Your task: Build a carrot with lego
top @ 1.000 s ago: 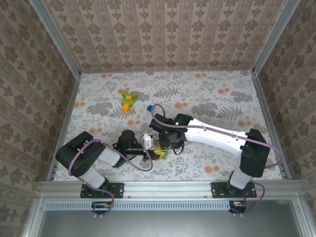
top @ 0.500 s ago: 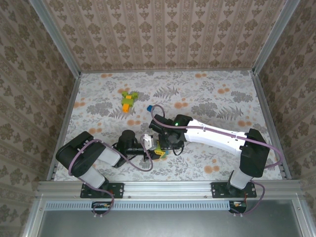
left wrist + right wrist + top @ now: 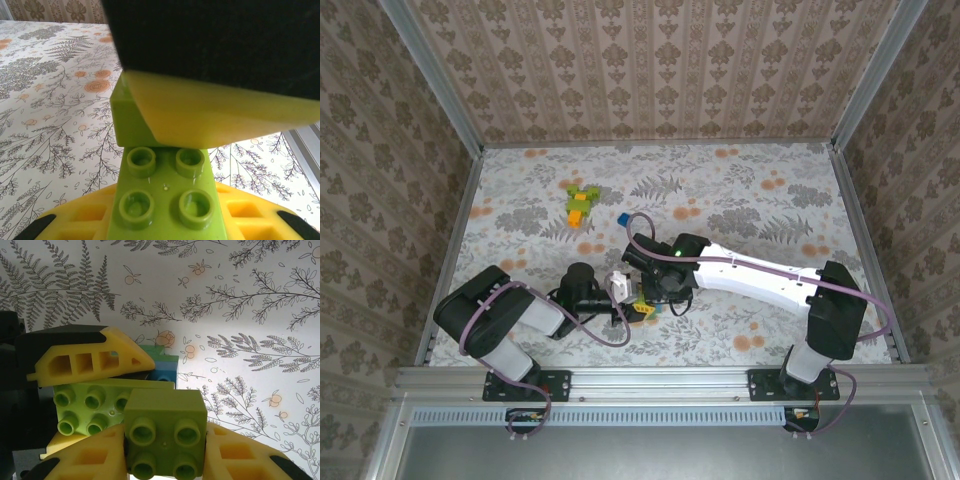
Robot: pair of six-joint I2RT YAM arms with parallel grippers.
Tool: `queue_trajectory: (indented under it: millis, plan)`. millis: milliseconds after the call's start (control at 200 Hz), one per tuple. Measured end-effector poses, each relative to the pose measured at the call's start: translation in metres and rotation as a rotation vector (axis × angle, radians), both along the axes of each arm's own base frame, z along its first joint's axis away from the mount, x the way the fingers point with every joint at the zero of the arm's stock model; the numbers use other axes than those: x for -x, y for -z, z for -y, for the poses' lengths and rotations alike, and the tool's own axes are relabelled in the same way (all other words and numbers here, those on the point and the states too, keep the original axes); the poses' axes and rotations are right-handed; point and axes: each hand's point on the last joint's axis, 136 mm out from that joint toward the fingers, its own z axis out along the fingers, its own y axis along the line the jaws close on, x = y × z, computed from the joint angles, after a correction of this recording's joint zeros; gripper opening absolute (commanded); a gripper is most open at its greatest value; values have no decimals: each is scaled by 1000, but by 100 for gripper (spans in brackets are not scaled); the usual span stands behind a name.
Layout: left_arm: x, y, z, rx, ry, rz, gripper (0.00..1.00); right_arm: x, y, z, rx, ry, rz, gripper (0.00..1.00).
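The lego is spread over two places. My left gripper [image 3: 623, 297] is shut on a long light green brick [image 3: 167, 197], pinched between its yellow fingers [image 3: 210, 112]. My right gripper [image 3: 652, 292] is shut on a light green two-by-two brick [image 3: 165, 427], which sits right against the left gripper's green brick [image 3: 89, 407]. A blue brick [image 3: 164, 371] shows just behind them; whether it is joined to them I cannot tell. The two grippers meet low over the table near its front middle.
A small cluster of green and orange bricks [image 3: 581, 203] lies at the back left of the flowered table [image 3: 770, 200]. A lone blue brick [image 3: 621, 218] lies beside it. Walls with metal rails [image 3: 450, 250] enclose the table.
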Motion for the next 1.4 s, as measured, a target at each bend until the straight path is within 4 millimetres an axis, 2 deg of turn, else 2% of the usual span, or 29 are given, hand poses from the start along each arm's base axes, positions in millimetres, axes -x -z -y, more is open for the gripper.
queue_trajectory:
  millis: [620, 840, 1400]
  plan:
    - [-1, 0, 2, -3, -8, 12, 31, -1, 2, 6, 23, 12, -1, 19]
    - [-1, 0, 2, -4, -7, 17, 31, -1, 3, 7, 34, 12, -11, 23]
    - [-4, 0, 4, -8, -14, 20, 30, -3, 2, 7, 39, -8, -38, 50]
